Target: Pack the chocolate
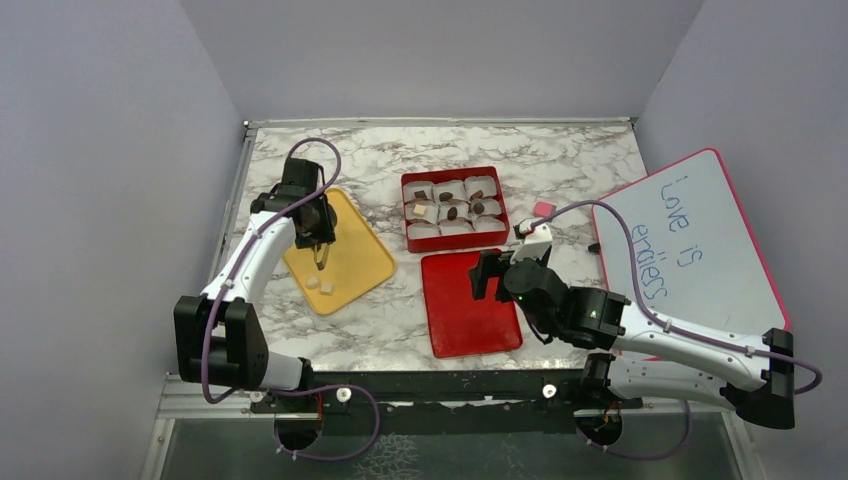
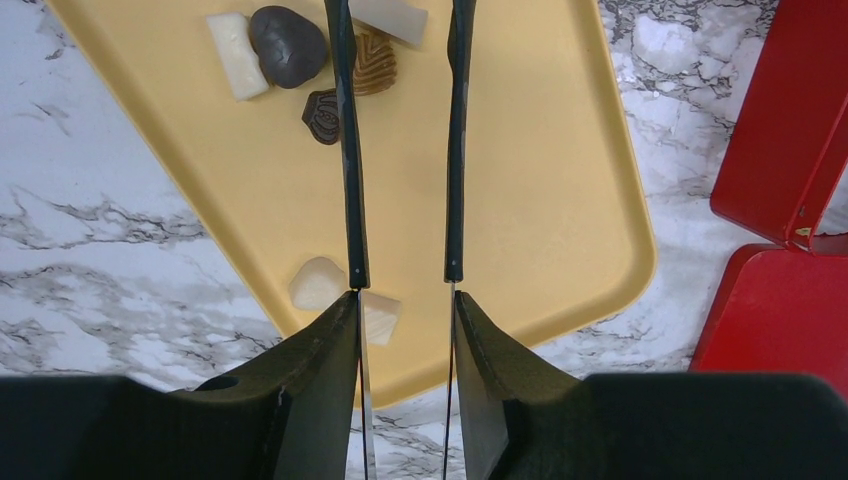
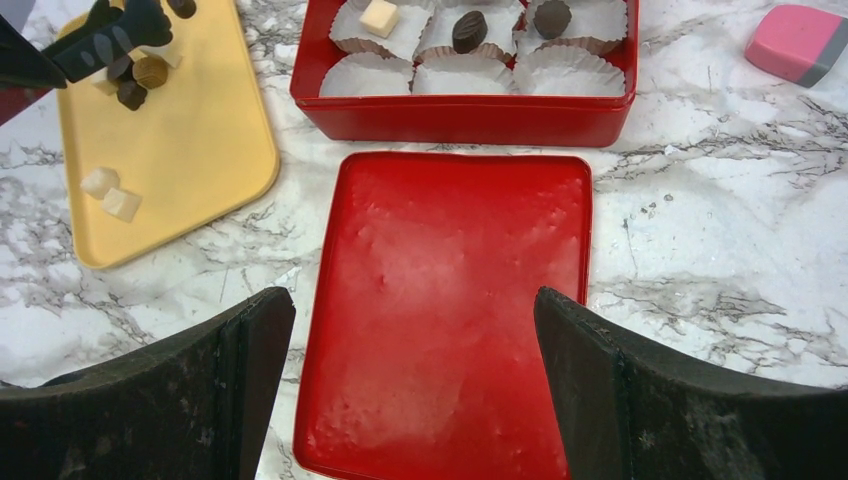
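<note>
Fingers of left hand gape narrowly over tray.

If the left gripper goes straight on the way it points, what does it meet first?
Probably the tray, bare between its jaws; the chocolates sit close beside its tips, though depth is unclear.

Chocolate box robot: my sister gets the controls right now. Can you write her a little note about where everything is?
Left end effector: open, empty, over the yellow tray.
Right end effector: open, empty, above the red lid, which lies flat in front of the red box.
Done: about six paper cups hold boxed chocolates.
Left: the near row of cups is empty. On the tray wait two pale pieces and a mixed cluster. The lid is not on yet.
</note>
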Robot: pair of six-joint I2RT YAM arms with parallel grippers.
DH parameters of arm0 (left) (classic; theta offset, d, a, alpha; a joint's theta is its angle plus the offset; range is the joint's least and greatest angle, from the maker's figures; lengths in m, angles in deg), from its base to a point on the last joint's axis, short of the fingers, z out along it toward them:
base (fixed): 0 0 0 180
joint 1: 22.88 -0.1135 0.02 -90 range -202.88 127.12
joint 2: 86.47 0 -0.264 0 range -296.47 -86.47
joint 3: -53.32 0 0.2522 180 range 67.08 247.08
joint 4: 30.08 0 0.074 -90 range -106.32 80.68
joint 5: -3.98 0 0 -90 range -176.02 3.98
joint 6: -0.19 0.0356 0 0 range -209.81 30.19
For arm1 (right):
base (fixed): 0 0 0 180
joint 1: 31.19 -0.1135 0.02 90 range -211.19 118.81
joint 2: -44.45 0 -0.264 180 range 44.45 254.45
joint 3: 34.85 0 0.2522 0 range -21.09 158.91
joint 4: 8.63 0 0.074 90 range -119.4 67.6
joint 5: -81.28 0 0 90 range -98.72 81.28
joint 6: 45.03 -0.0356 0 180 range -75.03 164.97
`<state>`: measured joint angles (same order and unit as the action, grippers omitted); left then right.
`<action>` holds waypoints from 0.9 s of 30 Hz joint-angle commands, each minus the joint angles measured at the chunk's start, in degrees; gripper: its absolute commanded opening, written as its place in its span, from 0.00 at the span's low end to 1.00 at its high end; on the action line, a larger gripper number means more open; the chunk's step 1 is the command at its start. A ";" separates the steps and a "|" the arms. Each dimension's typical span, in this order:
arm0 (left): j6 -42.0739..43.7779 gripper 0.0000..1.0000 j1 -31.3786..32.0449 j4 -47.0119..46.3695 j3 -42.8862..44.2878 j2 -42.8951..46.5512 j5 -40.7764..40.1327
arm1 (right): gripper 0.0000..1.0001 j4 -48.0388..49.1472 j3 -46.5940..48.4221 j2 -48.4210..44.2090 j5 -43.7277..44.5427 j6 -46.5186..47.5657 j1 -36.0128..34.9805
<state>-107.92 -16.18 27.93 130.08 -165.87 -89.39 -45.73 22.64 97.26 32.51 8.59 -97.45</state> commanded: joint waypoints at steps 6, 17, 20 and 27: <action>0.87 0.39 -0.37 -1.99 -1.17 -2.98 0.48 | 0.95 1.87 1.28 -0.32 0.07 0.33 0.16; 0.46 0.39 -0.39 -1.96 -1.59 -1.98 -0.98 | 0.95 1.88 0.98 -0.41 0.41 0.33 0.17; 0.43 0.39 -0.37 -1.59 -1.51 -1.35 -0.88 | 0.95 1.97 1.05 -0.17 0.42 0.43 0.17; 0.26 0.40 -0.38 -1.23 -2.30 -1.62 -1.97 | 0.95 2.18 1.65 0.20 0.23 0.78 0.16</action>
<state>-107.57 -16.18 26.88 128.82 -169.04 -89.94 -44.79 22.64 97.29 32.51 8.66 -97.45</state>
